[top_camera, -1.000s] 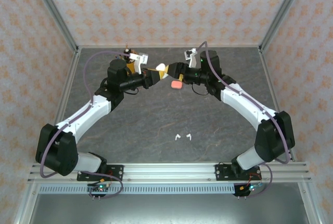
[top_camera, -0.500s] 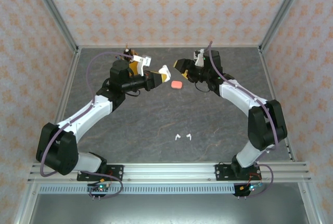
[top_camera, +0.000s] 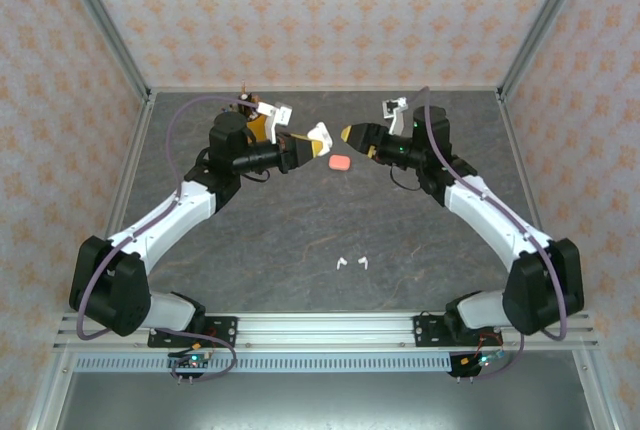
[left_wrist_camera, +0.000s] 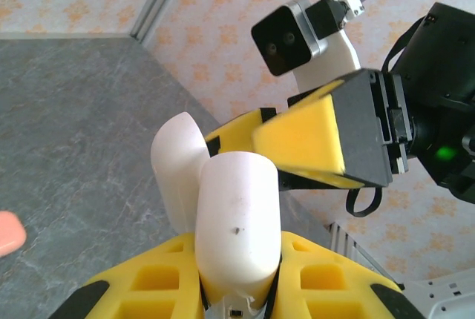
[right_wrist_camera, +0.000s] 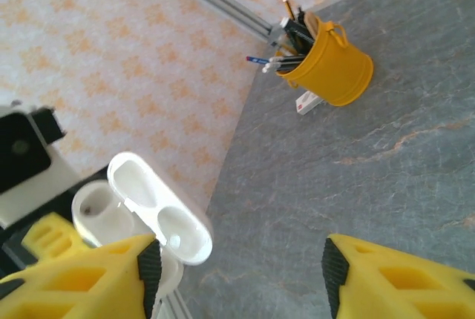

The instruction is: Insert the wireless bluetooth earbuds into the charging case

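1. The left gripper (top_camera: 312, 141) is clenched on the white case (top_camera: 318, 136) and holds it above the far middle of the table (top_camera: 300, 220). The case lid is open.
2. The right gripper (top_camera: 350, 134) has its jaws spread wide and grips nothing. It faces the white case from just beside it, without touching.
3. Two white earbuds (top_camera: 352, 263) lie side by side on the table near the arm bases, well apart from both grippers.
4. A pink case (top_camera: 340, 163) lies on the table below the gap between the grippers.
5. A yellow cup (right_wrist_camera: 330, 67) of pens stands near the far wall.
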Robot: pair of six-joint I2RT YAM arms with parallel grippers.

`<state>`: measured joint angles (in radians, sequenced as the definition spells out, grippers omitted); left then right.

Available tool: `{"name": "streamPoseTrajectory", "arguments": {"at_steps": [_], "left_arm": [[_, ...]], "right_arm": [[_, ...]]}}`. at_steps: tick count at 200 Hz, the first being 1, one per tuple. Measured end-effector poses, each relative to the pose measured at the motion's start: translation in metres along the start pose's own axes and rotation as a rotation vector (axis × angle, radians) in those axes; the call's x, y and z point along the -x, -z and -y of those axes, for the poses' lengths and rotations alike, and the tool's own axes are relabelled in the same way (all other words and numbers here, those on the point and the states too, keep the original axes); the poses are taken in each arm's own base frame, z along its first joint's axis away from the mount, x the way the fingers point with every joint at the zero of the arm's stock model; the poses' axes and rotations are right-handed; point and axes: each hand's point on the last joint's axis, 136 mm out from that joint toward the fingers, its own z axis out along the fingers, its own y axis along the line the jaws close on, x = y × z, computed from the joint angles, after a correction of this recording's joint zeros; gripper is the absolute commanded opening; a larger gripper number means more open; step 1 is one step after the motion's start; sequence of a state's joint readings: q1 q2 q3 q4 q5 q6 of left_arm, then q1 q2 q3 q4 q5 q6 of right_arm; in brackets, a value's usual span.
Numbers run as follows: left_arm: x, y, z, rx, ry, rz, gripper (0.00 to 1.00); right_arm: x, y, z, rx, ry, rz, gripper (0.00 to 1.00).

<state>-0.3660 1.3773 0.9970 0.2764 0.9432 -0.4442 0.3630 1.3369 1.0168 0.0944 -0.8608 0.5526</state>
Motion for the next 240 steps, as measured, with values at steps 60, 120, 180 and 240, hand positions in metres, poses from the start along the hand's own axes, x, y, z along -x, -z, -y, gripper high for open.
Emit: {"name": "streamPoseTrajectory", "arguments": {"at_steps": [60, 120, 180, 240], "left_arm": [[0.008, -0.008, 0.022, -0.074, -0.031, -0.015, 0.12], [0.004, -0.014, 0.022, -0.081, -0.025, -0.030, 0.13], [-0.001, -0.020, 0.026, -0.093, -0.022, -0.047, 0.12], [-0.004, -0.023, 0.029, -0.101, -0.021, -0.054, 0.13]], "right_arm": [[-0.014, 0.006, -0.008, 0.049, 0.055, -0.050, 0.50], [-0.016, 0.007, -0.010, 0.061, 0.054, -0.063, 0.47], [-0.016, 0.007, -0.010, 0.061, 0.054, -0.062, 0.44], [-0.016, 0.005, -0.009, 0.068, 0.053, -0.064, 0.37]]}}
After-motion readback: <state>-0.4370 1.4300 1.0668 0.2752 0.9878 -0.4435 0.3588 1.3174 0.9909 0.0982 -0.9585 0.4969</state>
